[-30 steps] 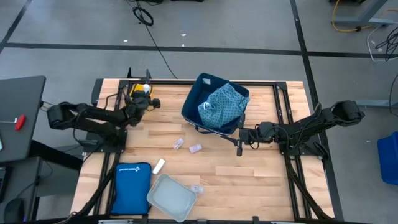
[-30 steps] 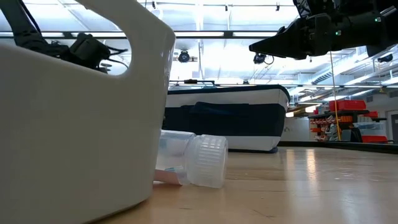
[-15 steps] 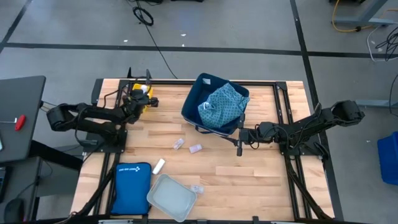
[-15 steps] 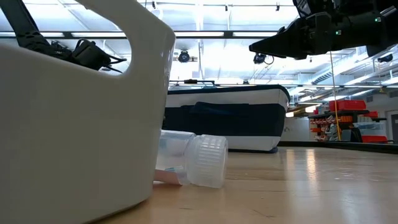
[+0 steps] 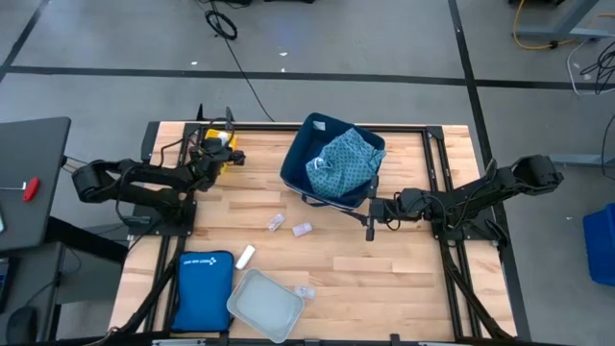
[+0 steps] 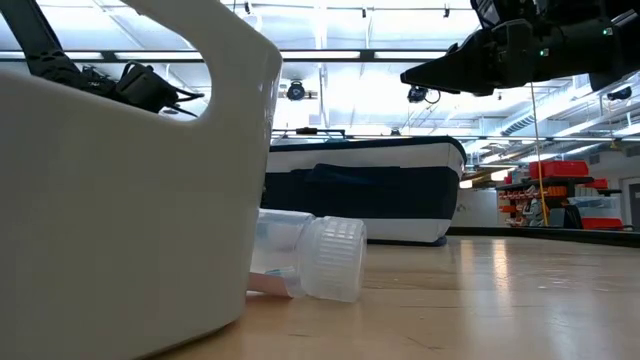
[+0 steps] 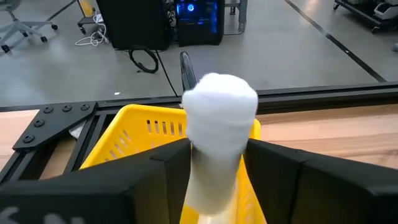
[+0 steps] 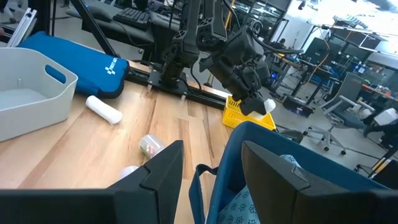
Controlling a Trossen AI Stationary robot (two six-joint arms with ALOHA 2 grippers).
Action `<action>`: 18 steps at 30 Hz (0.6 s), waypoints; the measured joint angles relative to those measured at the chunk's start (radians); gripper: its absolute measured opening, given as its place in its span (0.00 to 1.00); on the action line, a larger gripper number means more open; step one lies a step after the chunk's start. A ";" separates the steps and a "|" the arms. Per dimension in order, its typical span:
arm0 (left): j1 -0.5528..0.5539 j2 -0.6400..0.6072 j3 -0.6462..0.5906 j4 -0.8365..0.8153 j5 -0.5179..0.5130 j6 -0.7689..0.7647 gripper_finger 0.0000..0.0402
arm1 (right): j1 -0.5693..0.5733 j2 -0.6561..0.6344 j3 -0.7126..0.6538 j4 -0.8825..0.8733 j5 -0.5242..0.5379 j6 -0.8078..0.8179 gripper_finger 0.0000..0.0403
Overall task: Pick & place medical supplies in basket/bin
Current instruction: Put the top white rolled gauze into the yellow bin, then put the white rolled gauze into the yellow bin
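**White vial over the yellow bin, four still loose**

Nearest me in the high view, the grey tray (image 5: 264, 306) at 7 o'clock looks empty, with a clear vial (image 5: 306, 291) lying against its right side. The blue pouch (image 5: 202, 290) sits just left of it. A white tube (image 5: 246, 256) lies just above the tray, and two small vials (image 5: 276, 223) (image 5: 302, 230) rest on bare wood near the centre. That makes four pieces left to move, as I judge it.

Further back, the right gripper (image 5: 370, 219) waits at 3 o'clock, just off the navy bin (image 5: 309, 130); its fingers stand apart with nothing between them. The bin at 12 o'clock already has the teal cloth (image 5: 343, 160) heaped in it; I cannot pick out the dark bundle.

At 10 o'clock my left gripper (image 7: 217, 162) is letting go of a white vial (image 7: 219, 124), which stands upright between the fingers directly above the yellow bin (image 7: 134, 134). I read this as the moment of release.
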 joint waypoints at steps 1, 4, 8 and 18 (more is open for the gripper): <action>0.000 0.000 0.000 0.002 0.000 0.000 0.39 | 0.000 0.000 0.000 0.000 0.000 0.000 0.43; 0.000 0.000 0.000 0.010 -0.006 0.002 0.42 | 0.000 0.000 0.000 -0.003 0.000 0.000 0.43; 0.000 0.000 0.000 0.014 -0.027 0.010 0.45 | 0.000 0.000 0.000 -0.006 0.004 0.000 0.43; -0.022 0.000 -0.001 0.086 -0.005 0.099 0.47 | 0.000 0.000 0.000 -0.006 0.004 0.000 0.43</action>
